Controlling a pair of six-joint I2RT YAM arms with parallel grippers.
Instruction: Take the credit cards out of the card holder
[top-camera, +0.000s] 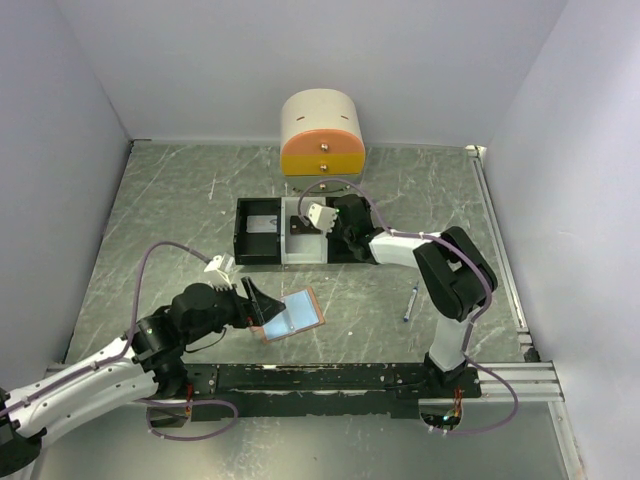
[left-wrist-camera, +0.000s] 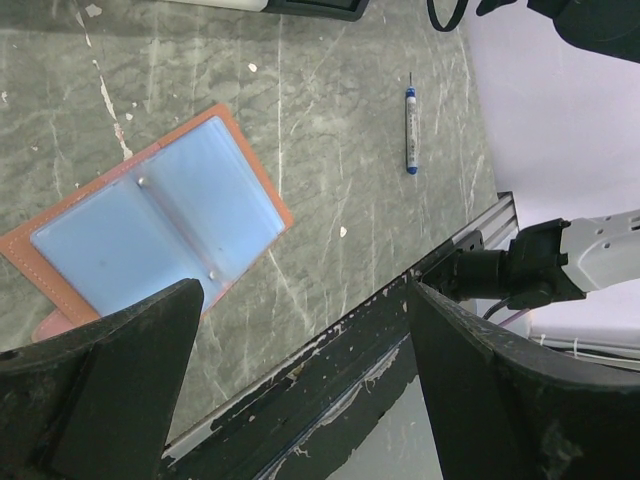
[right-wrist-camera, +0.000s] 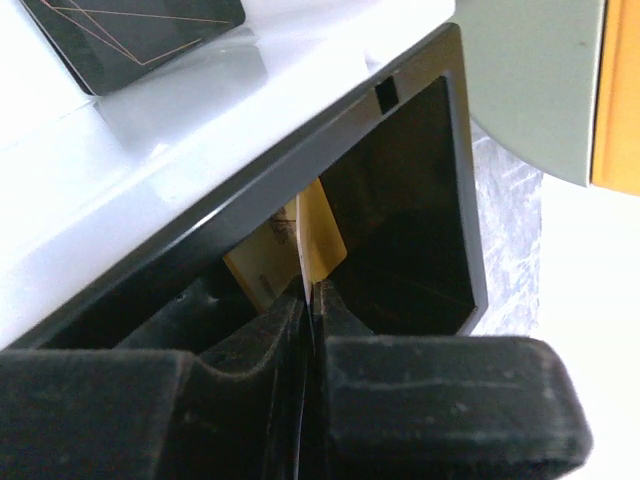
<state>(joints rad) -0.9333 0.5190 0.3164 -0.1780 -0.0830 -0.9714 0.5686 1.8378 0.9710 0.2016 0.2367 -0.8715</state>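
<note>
Pinching the orange-gold card at the black tray, the right gripper seems on the final card, while the card holder lies open, seemingly empty, just beyond the spread left gripper.

Small tan-brown leather bifold card holder is lying flat and wide open on the marbled table, light blue lining facing up. Thin orange-gold card stands on edge inside the black tray compartment. Black line-patterned card lies flat in the white compartment.
</note>
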